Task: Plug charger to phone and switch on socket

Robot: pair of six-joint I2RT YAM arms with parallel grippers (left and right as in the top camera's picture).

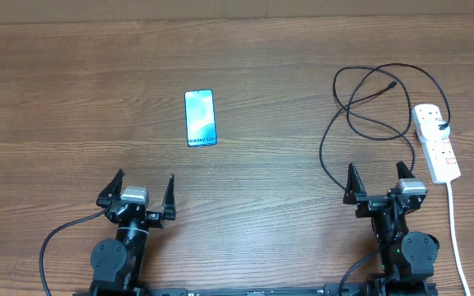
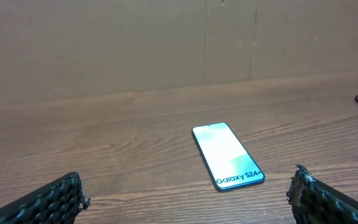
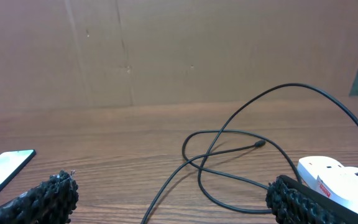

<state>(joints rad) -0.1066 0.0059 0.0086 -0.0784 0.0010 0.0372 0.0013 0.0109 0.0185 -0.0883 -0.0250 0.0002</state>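
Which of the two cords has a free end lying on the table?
The thin black charger cable, looped beside the power strip; the thicker white cord runs off-frame.

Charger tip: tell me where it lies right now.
In the overhead view the charger tip lies loose on the right side, just left of the socket and far right of the phone.

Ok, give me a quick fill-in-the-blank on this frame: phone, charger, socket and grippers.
1. The phone lies with its screen facing ____.
2. The charger is plugged at one end into the socket, which lies on the robot's ____ side.
3. The left gripper and right gripper both stand ____, holding nothing.
4. The phone lies nearer the ____ gripper.
Missing words: up; right; open; left.
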